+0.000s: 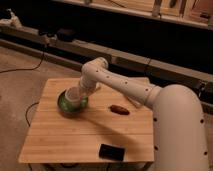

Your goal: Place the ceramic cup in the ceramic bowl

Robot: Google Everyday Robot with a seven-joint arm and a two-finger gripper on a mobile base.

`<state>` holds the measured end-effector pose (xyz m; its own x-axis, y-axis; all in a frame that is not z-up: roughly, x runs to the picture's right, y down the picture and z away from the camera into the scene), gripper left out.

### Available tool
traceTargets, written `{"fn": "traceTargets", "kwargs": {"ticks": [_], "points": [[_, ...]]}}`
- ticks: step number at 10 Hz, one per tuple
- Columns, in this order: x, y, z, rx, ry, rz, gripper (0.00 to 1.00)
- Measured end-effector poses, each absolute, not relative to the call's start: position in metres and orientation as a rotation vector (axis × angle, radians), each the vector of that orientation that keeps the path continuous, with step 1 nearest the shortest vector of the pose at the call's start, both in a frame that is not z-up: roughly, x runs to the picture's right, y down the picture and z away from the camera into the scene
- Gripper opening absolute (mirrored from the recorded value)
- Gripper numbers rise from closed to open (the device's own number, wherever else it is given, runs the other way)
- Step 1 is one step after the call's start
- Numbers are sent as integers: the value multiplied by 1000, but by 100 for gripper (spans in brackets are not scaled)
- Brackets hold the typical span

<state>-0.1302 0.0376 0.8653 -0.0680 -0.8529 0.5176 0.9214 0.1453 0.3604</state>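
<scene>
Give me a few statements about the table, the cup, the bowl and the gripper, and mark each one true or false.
1. The cup sits over the green bowl, inside its rim. True.
2. The gripper is at the cup, on its right side. True.
3. The bowl stands on the floor. False: it stands on the wooden table.
4. A black object lies near the table's front edge. True.
5. The small brown object lies inside the bowl. False: it lies on the table, right of the bowl.
</scene>
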Motion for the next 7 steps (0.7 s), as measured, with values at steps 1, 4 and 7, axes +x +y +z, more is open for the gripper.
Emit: {"fn": "traceTargets", "kwargs": {"ticks": [1,4,7], "points": [[-132,36,869,-119,-744,-1453,80],[-138,24,865,-81,-759,-1443,80],[-111,0,844,-68,-678,-1497,80]]}}
